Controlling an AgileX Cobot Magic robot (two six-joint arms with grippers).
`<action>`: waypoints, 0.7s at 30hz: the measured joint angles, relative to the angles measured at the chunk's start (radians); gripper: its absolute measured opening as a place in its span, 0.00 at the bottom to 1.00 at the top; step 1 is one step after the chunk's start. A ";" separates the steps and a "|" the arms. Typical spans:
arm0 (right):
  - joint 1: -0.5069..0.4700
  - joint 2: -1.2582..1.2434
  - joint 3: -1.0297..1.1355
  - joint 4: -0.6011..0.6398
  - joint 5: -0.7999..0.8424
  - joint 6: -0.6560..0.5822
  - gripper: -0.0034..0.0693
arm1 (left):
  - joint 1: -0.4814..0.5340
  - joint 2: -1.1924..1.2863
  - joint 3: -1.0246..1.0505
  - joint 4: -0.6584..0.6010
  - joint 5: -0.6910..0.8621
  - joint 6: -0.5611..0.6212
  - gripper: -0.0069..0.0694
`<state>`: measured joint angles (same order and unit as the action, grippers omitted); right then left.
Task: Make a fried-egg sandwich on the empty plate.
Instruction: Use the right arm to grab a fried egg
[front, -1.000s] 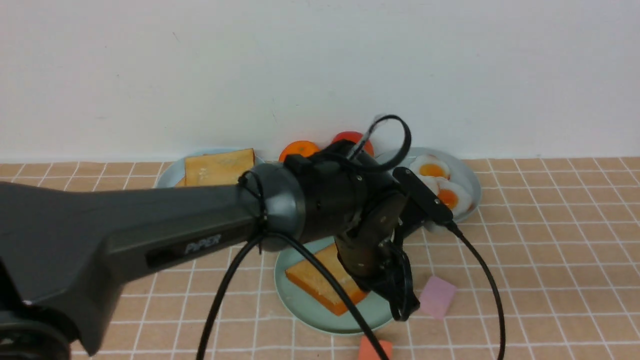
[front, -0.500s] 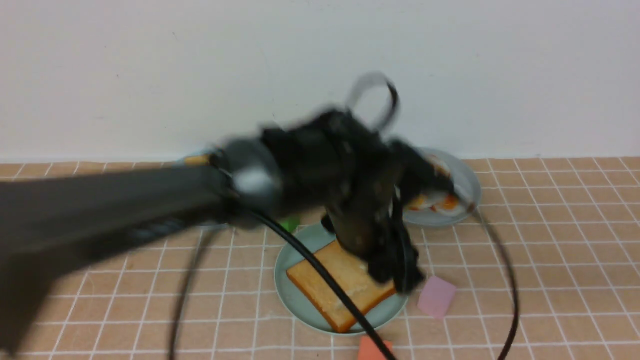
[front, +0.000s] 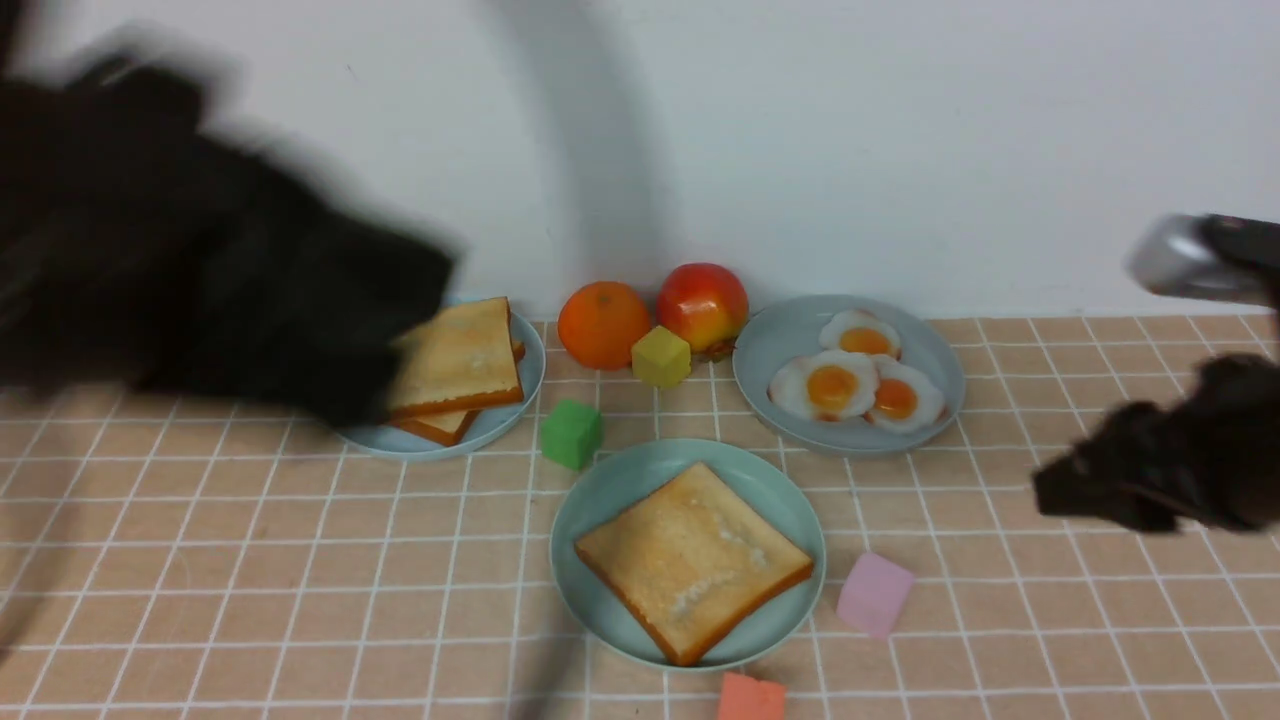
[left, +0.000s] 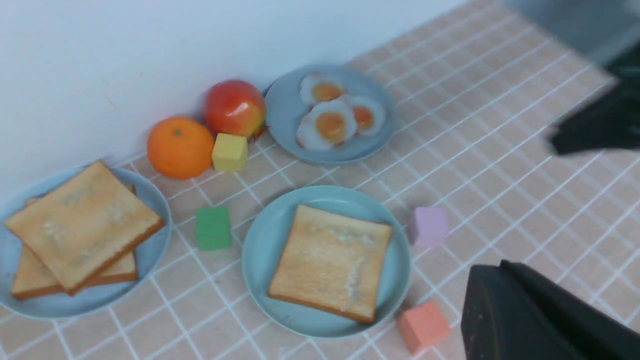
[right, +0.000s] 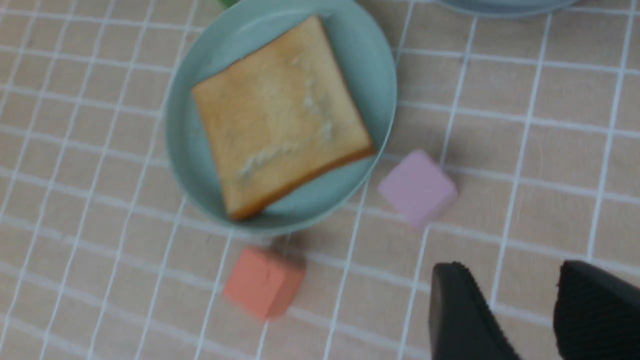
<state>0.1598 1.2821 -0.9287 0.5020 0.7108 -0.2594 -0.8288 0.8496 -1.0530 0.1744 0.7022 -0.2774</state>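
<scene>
With right claw (right: 510, 280) open and left claw (left: 506, 272) shut, pinch big egg (front: 828, 388) gently, then lay flat on toast (front: 695, 565).

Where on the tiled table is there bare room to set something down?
Bare tiles show left of the green plate, in front of the toast plate, and right of the pink block, beneath the right jaws. It is crowded farther back: orange, apple and yellow block bunch between toast plate and egg plate.
</scene>
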 joint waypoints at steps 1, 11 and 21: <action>0.000 0.051 -0.024 0.002 -0.016 0.000 0.45 | 0.000 -0.085 0.076 0.000 -0.045 -0.009 0.07; -0.005 0.512 -0.397 0.019 -0.081 0.000 0.45 | 0.000 -0.501 0.519 -0.002 -0.357 -0.069 0.07; -0.049 0.805 -0.685 0.029 -0.092 0.048 0.45 | 0.000 -0.512 0.538 -0.005 -0.380 -0.118 0.07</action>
<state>0.1104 2.0875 -1.6133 0.5306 0.6193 -0.2117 -0.8288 0.3378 -0.5152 0.1690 0.3221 -0.3952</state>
